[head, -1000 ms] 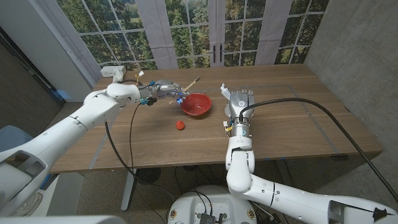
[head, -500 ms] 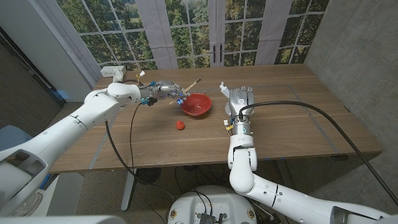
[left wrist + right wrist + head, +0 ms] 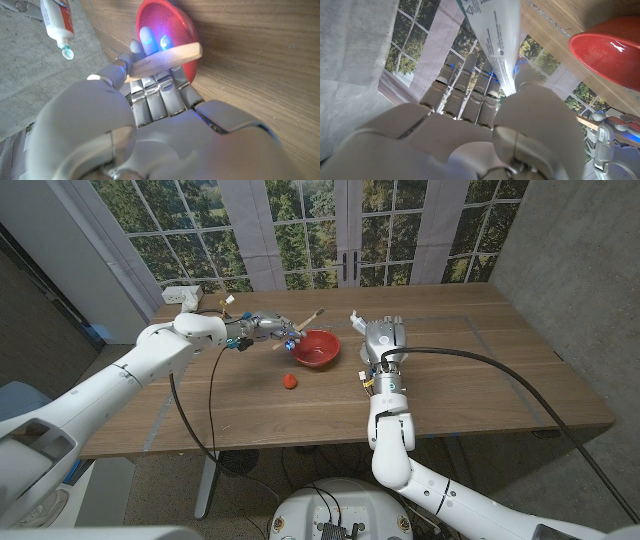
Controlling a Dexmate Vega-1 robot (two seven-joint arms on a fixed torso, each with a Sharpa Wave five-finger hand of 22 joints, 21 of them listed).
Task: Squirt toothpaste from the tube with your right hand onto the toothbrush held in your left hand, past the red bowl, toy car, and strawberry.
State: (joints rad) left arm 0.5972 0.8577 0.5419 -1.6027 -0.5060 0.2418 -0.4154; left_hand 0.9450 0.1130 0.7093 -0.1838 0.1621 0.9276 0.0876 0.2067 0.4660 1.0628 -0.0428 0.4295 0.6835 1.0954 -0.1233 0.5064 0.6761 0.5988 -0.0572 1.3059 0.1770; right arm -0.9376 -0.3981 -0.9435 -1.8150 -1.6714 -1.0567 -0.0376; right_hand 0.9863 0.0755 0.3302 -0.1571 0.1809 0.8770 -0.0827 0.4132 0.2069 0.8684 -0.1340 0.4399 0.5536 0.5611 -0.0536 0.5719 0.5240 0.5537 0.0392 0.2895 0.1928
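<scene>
The left hand (image 3: 262, 326) grips the wooden toothbrush (image 3: 303, 318) beside the red bowl (image 3: 316, 348), handle angled upward. The right hand (image 3: 383, 338), raised to the right of the bowl, clasps the toothpaste tube (image 3: 492, 37). The strawberry (image 3: 289, 381) lies on the tabletop (image 3: 470, 370).

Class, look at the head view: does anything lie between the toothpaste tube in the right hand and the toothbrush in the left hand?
Yes: the red bowl sits on the table between the right hand gripping the toothpaste tube and the toothbrush held by the left hand.
</scene>
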